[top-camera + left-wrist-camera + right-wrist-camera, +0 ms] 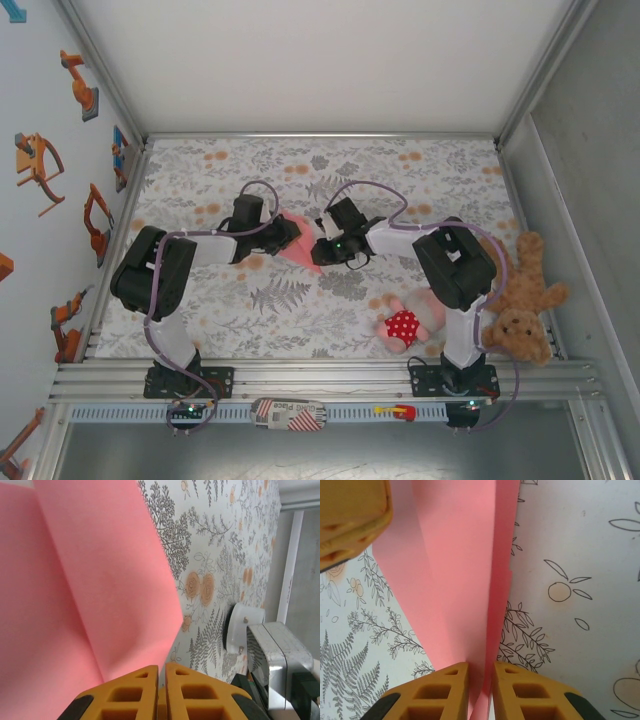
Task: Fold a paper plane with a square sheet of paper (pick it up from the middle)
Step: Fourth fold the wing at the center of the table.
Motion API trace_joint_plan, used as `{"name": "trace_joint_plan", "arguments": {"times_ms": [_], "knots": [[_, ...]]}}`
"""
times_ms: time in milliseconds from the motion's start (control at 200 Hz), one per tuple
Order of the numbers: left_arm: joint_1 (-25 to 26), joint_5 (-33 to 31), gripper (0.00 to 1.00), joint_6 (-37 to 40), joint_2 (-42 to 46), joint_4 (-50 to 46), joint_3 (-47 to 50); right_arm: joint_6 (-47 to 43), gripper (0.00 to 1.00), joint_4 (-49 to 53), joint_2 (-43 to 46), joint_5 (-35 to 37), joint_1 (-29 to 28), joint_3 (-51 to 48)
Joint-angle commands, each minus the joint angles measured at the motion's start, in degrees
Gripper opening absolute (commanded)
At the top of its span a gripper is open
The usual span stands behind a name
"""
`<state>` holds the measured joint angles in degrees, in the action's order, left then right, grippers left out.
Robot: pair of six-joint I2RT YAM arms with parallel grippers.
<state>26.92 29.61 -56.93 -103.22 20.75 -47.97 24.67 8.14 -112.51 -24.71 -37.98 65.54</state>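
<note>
Mid-fold: left gripper (161, 669) is shut over the paper and right gripper (481, 666) pinches it at its crease, mid-table (400, 170), so next up is probably pressing it flat.

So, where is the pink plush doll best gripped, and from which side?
Grip the pink plush doll across its red dotted dress, coming straight down from above. It seems to lie flat with the dress facing up, and the brown teddy bear lies close on its right, so a sideways approach looks crowded.
</note>
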Motion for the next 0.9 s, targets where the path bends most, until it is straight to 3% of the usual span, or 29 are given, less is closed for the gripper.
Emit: {"name": "trace_joint_plan", "arguments": {"times_ms": [0,300,891], "knots": [[0.1,1.8,0.13,0.8,0.5,1.8,0.3,0.9,0.19,-0.4,-3.3,-1.2,-0.1,-1.8],[1.0,3.3,0.13,0.6,-3.8,2.3,-2.6,0.8,0.19,0.6,-3.8,-1.7,0.1,-0.8],[0.8,-1.0,0.12,-0.1,-6.1,-0.8,-3.0,0.8,0.19,2.3,-4.6,-0.8,0.1,-0.3]]}}
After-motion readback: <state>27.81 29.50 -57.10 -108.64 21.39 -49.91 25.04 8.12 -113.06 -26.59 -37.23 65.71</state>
